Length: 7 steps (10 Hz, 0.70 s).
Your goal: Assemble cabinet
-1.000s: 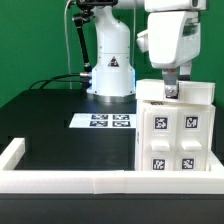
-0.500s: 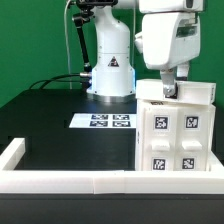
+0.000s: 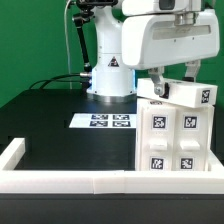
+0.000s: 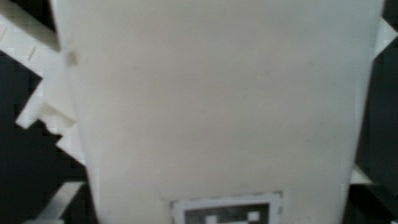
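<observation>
The white cabinet body [image 3: 175, 142] stands upright at the exterior view's right, against the front wall, with several square tags on its front face. A flat white cabinet panel [image 3: 190, 94] with a tag on its edge rests turned on the body's top. My gripper [image 3: 159, 88] is shut on that panel at its middle. In the wrist view the panel [image 4: 214, 100] fills nearly the whole picture, with one tag [image 4: 231, 210] at its edge. My fingers show at the bottom corners there.
The marker board [image 3: 103, 121] lies flat on the black table in the middle. A low white border wall [image 3: 60, 181] runs along the front and left edges. The arm's white base [image 3: 110, 65] stands behind, with cables at its left.
My gripper and wrist have turned in place. The top panel, which lay flat on the cabinet body, is now turned on it.
</observation>
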Each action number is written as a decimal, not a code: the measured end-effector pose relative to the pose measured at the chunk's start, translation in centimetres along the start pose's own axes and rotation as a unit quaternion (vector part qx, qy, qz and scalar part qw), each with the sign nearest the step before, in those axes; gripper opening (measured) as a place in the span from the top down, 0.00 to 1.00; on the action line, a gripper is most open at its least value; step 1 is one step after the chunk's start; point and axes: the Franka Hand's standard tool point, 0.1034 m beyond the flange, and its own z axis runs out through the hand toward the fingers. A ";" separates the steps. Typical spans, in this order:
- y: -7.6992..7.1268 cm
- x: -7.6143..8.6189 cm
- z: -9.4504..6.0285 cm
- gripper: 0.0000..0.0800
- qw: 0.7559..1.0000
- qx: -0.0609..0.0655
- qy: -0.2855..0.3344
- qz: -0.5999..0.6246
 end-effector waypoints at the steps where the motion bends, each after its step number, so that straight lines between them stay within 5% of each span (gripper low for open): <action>1: 0.0 0.0 0.0 0.30 0.999 0.005 0.002 0.049; 7: -0.2 0.1 0.1 0.30 0.967 0.007 0.002 0.256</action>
